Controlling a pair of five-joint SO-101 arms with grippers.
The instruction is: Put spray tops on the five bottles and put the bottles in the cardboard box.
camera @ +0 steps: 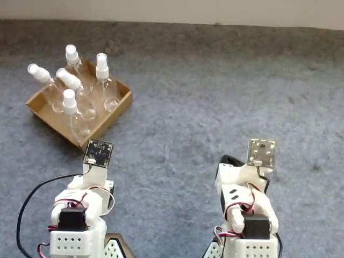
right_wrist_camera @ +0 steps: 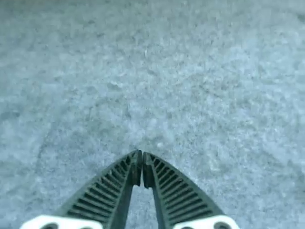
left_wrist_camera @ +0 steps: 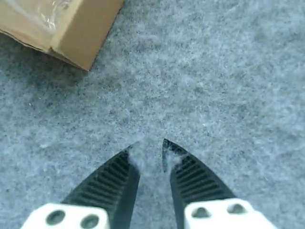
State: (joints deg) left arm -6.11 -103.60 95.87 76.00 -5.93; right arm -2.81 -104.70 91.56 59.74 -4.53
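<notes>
Standing or leaning inside cardboard box (camera: 54, 124), five bottles (camera: 110, 95), each with white spray top (camera: 101, 60). Box on grey felt desk (camera: 215, 91), ahead of left arm (camera: 86, 199). Left claw (left_wrist_camera: 148, 144) over bare felt near box corner, tips slightly spread, pinching nothing. Right claw (right_wrist_camera: 142, 155) well apart from box, tips pressed together over felt.

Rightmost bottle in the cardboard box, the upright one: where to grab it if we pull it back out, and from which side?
Grip the neck just under the white spray top, coming down from the right as the high view shows it. The bottle stands upright, the cardboard box wall rings its base, and the other bottles crowd its left, so the neck is likely the freest part.
</notes>
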